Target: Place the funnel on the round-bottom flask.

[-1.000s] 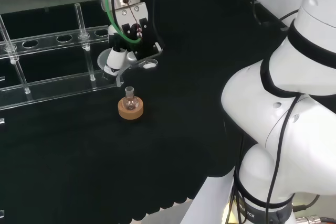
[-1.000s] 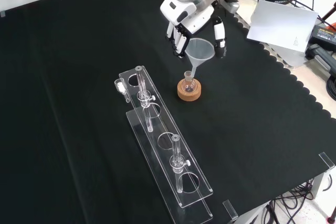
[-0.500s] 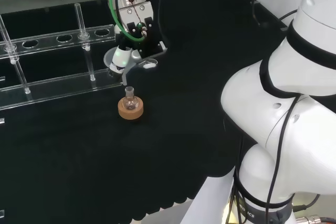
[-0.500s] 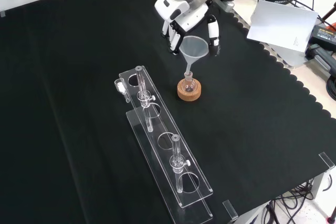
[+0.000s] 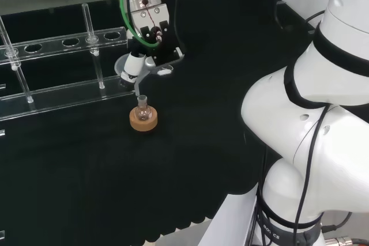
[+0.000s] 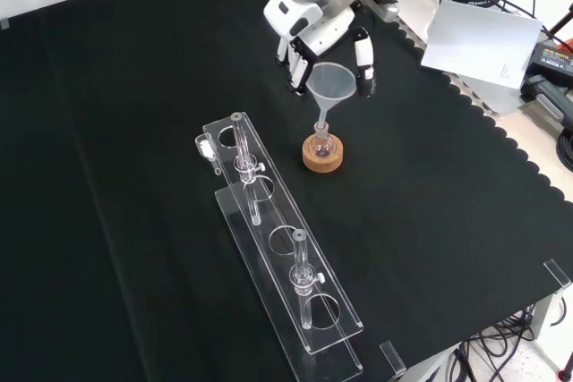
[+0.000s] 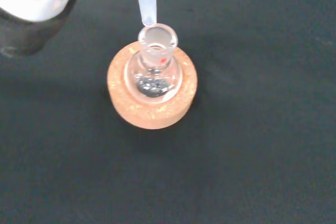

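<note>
Above the flask (image 6: 321,142), the robot hand (image 6: 309,29) holds the funnel (image 6: 334,84) by its rim between curled fingers, stem tip just over the flask mouth, not yet inside. Flask sits upright in a cork ring (image 6: 322,155), bare cloth around it. A clear rack (image 6: 285,252) stands nearer the surface's front edge in the front view.

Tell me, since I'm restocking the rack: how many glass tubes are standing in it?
2. In the front view, one tube stands near the rack's far end, the other toward its near end. Clear glass is hard to see, so another could be missed.
</note>
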You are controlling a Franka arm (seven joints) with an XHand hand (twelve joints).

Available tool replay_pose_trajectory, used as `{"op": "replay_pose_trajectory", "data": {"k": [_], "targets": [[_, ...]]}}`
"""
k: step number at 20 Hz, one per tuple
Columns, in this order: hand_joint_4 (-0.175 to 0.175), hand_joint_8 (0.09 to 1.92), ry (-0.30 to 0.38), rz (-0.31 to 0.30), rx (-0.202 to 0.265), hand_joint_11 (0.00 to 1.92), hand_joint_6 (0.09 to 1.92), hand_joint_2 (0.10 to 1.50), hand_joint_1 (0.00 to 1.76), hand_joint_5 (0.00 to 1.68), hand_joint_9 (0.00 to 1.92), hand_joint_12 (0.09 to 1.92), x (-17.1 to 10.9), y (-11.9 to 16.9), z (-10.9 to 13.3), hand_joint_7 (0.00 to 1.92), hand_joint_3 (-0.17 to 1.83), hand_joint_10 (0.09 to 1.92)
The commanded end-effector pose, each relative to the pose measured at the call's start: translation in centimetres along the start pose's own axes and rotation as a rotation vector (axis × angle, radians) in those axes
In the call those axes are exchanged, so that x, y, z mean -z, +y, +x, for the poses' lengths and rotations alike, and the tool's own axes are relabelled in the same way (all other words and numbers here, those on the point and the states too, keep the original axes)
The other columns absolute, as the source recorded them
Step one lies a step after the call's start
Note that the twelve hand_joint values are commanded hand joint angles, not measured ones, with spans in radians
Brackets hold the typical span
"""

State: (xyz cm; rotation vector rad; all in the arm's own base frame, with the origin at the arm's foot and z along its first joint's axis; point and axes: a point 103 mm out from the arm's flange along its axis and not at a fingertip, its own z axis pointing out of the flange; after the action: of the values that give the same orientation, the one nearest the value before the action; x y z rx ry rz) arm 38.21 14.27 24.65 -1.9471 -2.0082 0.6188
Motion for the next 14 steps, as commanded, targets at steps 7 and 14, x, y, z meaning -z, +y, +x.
{"op": "replay_pose_trajectory", "data": {"k": [7, 14], "targets": [[0.175, 0.69, 0.000, 0.016, 0.001, 0.72, 1.06, 1.12, 1.00, 0.95, 1.06, 1.16, -0.73, 0.15, -0.08, 0.89, 0.01, 0.38], [0.175, 0.69, 0.004, 0.024, 0.000, 0.72, 1.06, 1.12, 1.00, 0.95, 1.06, 1.16, -0.92, 0.20, -0.22, 0.89, 0.01, 0.38]]}}
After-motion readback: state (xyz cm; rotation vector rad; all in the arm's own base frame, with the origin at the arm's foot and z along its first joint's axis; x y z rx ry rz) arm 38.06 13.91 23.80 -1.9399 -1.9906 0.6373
